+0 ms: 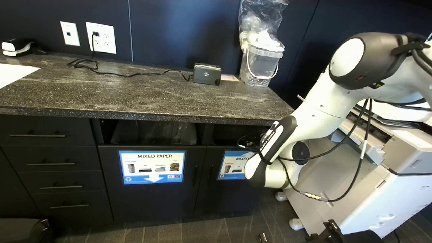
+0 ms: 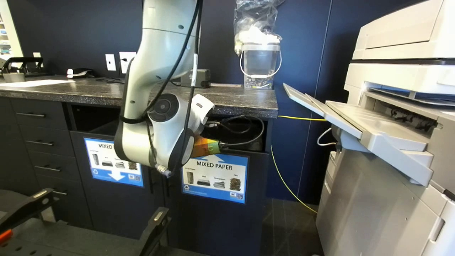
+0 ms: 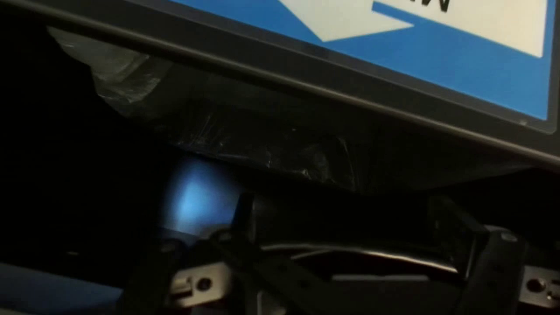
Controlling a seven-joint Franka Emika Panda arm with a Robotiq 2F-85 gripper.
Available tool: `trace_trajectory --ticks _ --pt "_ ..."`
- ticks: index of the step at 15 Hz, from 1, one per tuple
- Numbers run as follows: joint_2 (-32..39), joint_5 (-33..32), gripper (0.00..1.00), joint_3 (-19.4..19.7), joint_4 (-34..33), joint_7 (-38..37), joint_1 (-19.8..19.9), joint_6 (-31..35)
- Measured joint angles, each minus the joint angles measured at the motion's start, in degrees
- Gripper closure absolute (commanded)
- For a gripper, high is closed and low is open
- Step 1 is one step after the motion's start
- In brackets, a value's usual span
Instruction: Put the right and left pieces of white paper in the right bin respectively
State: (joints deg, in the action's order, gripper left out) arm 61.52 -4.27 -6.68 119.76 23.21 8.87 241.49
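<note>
The tool (image 3: pixel 345 214), wide with nothing visible between, faces into the right bin (image 2: pixel 217 217); backing out likely comes next. Neither paper wad shows.

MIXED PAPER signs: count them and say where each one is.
2: the down-arrow sign beside the drawers, and the up-arrow sign on the bin nearer the printer. No other shows, though the arm hides some surfaces.
</note>
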Motion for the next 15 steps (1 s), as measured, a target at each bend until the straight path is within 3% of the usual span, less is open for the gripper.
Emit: trace_trajectory --ticks 4,9,15 --pt "-7.7 4.1 0.00 6.2 12.1 -3.3 -6.8 -2.4" --pt "-21.1 9.1 0.00 10.2 27.4 -3.8 -13.5 -9.4" --pt "-38.9 17.6 0.00 13.8 39.1 0.0 -22.0 -25.5"
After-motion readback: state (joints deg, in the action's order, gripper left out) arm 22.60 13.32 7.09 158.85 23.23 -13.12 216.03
